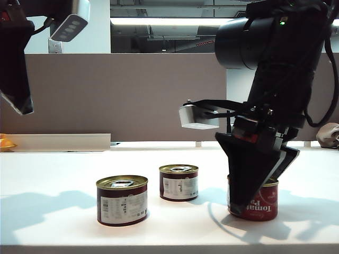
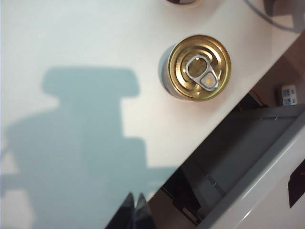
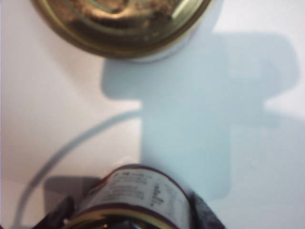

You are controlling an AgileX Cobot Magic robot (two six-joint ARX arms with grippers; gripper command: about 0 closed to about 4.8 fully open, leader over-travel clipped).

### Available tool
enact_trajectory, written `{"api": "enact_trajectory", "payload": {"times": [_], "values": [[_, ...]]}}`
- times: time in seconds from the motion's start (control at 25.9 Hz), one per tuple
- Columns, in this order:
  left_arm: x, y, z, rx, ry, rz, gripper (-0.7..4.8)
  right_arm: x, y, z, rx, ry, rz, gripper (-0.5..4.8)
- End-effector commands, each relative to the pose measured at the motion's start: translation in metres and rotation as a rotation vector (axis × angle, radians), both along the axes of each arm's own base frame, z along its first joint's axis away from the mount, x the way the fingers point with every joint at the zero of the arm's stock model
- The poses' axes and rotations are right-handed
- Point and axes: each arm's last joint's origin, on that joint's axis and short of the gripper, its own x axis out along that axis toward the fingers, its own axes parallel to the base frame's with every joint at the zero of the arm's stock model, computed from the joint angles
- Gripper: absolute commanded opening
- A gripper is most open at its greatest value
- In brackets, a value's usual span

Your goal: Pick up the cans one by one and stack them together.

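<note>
Down at the right side of the white table point(image 1: 53, 180), the right claw point(image 1: 254, 182) points steeply at the tabletop with its jaws spread wide on either side of the right can point(image 1: 259, 203). One dark finger crosses the front of that can in the exterior view and the other slants down just beside it on the right. In the right wrist view the same can point(image 3: 138, 195) sits between the two dark fingers point(image 3: 202, 214), its white text panel turned toward the camera; whether the fingers actually press on its sides cannot be told, and the can rests on the table. Its red label reads upside down in the exterior view.

The middle can point(image 1: 179, 182) stands upright a little farther back, apart from the others, and its gold lid fills the far edge of the right wrist view point(image 3: 124, 24). The left can point(image 1: 122, 200) stands nearer the front edge, also upright and alone. None of the three is stacked on another.

The left claw point(image 2: 134, 212) is clenched, its two tips pressed together with nothing between them, high above the left side of the table. Its wrist camera looks straight down on the left can point(image 2: 199, 67) with its pull tab, well clear of the tips.
</note>
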Motion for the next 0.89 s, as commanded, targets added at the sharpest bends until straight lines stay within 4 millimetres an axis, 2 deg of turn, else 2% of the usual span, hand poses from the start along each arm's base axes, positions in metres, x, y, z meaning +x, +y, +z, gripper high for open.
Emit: {"api": "enact_trajectory", "payload": {"times": [0.04, 0.12, 0.19, 0.31, 0.35, 0.58, 0.66, 0.73, 0.89], "values": [[-0.001, 0.0, 0.001, -0.002, 0.002, 0.001, -0.06, -0.001, -0.001, -0.003, -0.024, 0.02, -0.002, 3.18], [-0.001, 0.0, 0.001, -0.001, 0.002, 0.001, -0.06, -0.001, -0.001, -0.003, -0.027, 0.016, -0.003, 3.12], [-0.001, 0.0, 0.001, -0.001, 0.002, 0.001, -0.06, -0.001, -0.002, -0.003, -0.05, 0.001, -0.01, 2.85], [-0.001, 0.0, 0.001, -0.001, 0.001, 0.001, -0.06, 0.0, -0.002, -0.002, -0.068, -0.005, -0.015, 2.03], [-0.001, 0.0, 0.001, -0.001, 0.001, 0.001, -0.06, 0.0, -0.002, -0.001, -0.067, -0.005, -0.014, 1.93], [-0.001, 0.0, 0.001, -0.003, -0.003, 0.001, -0.06, 0.009, 0.005, 0.018, -0.033, -0.037, -0.013, 1.92], [0.0, 0.0, 0.001, -0.005, -0.007, 0.001, -0.06, 0.013, 0.009, 0.028, -0.014, -0.061, -0.014, 1.92], [0.001, 0.0, 0.002, -0.009, -0.018, 0.003, -0.06, 0.022, 0.016, 0.047, 0.044, -0.105, -0.009, 1.92], [0.002, 0.0, 0.005, -0.019, -0.058, 0.045, -0.06, 0.029, 0.023, 0.062, 0.109, -0.156, -0.012, 1.92]]}}
